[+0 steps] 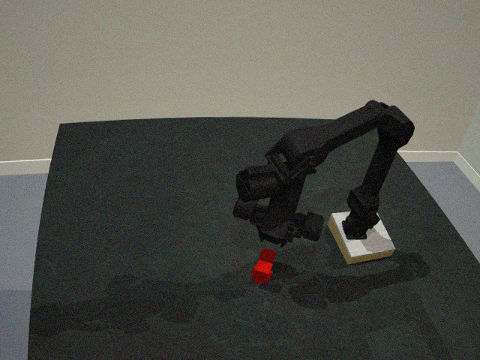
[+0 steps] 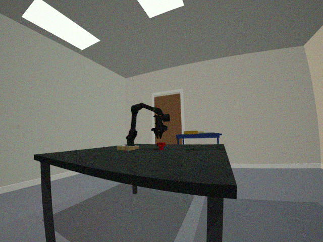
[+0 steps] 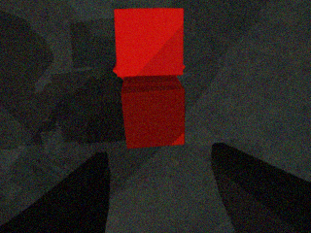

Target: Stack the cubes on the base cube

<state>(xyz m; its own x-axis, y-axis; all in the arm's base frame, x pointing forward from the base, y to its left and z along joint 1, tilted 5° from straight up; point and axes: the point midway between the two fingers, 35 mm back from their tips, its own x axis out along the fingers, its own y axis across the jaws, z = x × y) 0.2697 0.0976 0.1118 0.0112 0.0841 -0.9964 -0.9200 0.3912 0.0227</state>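
The gripper (image 1: 280, 243) is hanging above the red cubes (image 1: 265, 265), jaws released and empty; the stack seems to be standing unaided.

A bare test room with a robot arm on a table

Plain beige walls, a grey floor with white skirting, two ceiling light panels (image 2: 59, 24), a brown door (image 2: 167, 118) and a blue bench (image 2: 198, 135) at the back; a black arm (image 2: 135, 122) stands bolted to a pale block (image 1: 362, 241) on a dark table (image 2: 135, 166).
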